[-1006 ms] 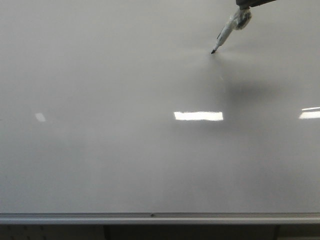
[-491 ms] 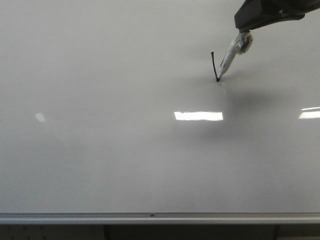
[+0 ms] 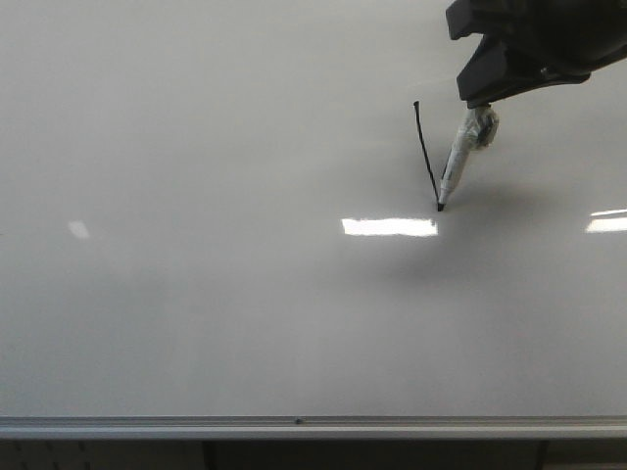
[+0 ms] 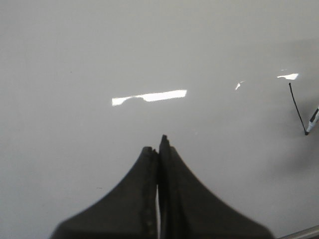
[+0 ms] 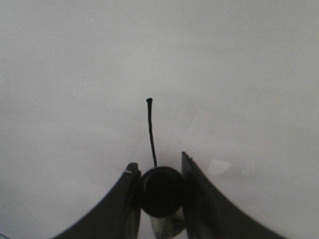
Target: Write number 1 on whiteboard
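The whiteboard (image 3: 216,294) fills the front view, with its silver bottom rail (image 3: 294,427) at the near edge. A thin black slanted stroke, the number 1 (image 3: 425,152), runs down from a small dot at its top; it also shows in the left wrist view (image 4: 297,107) and the right wrist view (image 5: 151,132). My right gripper (image 3: 490,93) is shut on a white marker (image 3: 458,168) whose black tip touches the board at the stroke's lower end. In the right wrist view the marker's dark end (image 5: 160,191) sits between the jaws. My left gripper (image 4: 159,144) is shut and empty over bare board.
Bright white light reflections lie on the board (image 3: 389,227), (image 3: 607,223), and a small one at the left (image 3: 78,229). A dark shadow of the arm falls beside the marker tip.
My right gripper has moved down the board towards the near edge with the marker, and the black stroke has grown from a dot into a long slanted line.
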Robot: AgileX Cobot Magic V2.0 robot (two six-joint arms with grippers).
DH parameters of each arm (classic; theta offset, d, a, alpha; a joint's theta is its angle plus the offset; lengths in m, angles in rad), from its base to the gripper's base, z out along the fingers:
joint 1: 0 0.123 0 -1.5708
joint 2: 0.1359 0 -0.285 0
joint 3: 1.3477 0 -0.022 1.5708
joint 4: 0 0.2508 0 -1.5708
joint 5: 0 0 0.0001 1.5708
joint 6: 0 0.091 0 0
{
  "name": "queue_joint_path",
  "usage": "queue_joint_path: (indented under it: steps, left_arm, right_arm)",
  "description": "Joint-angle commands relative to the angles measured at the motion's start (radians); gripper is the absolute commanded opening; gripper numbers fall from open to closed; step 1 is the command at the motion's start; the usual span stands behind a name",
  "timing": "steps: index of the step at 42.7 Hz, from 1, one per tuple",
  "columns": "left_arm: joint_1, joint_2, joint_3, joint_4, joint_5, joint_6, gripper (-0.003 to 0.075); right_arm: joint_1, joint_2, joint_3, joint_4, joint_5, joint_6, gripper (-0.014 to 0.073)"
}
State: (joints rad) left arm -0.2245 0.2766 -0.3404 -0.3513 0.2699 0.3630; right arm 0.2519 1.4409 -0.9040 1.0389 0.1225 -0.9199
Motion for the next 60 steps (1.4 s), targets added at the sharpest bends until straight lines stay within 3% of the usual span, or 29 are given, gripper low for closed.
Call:
queue_joint_path:
  steps: [1, 12, 19, 26, 35, 40, 46, 48, 51, 60]
  left_arm:
    - [0.003, 0.008, -0.029, -0.01, -0.079, -0.007, -0.002]
    - [0.003, 0.008, -0.029, -0.01, -0.079, -0.007, -0.002]
    - [0.003, 0.008, -0.029, -0.01, -0.079, -0.007, -0.002]
    - [0.003, 0.008, -0.033, -0.024, -0.061, -0.007, -0.002]
    - [0.001, 0.102, -0.115, -0.026, 0.101, -0.002, 0.0008]
    - [-0.012, 0.19, -0.184, -0.1, 0.196, 0.094, 0.016]
    - [-0.056, 0.314, -0.259, -0.314, 0.315, 0.274, 0.0522]
    - [-0.075, 0.362, -0.282, -0.387, 0.364, 0.326, 0.0612]
    - [-0.112, 0.439, -0.321, -0.46, 0.452, 0.421, 0.0673]
    - [-0.255, 0.636, -0.426, -0.604, 0.54, 0.601, 0.0671]
  right_arm:
    - [0.001, -0.023, -0.024, 0.009, -0.044, -0.009, -0.006]
    - [0.001, -0.008, -0.023, 0.009, -0.004, -0.009, -0.006]
    - [0.001, -0.097, -0.023, 0.008, 0.057, -0.009, -0.006]
    - [0.001, -0.253, -0.059, 0.008, 0.245, -0.006, -0.006]
    - [0.001, -0.284, -0.179, 0.008, 0.585, 0.034, -0.006]
    - [0.001, -0.284, -0.206, 0.008, 0.732, 0.04, -0.006]
    - [0.001, -0.284, -0.209, 0.012, 0.838, 0.04, -0.006]
    - [0.001, -0.284, -0.209, 0.02, 0.869, 0.039, -0.006]
    - [0.001, -0.284, -0.209, 0.034, 0.915, 0.038, -0.006]
    - [0.001, -0.284, -0.209, 0.138, 1.03, -0.015, -0.006]
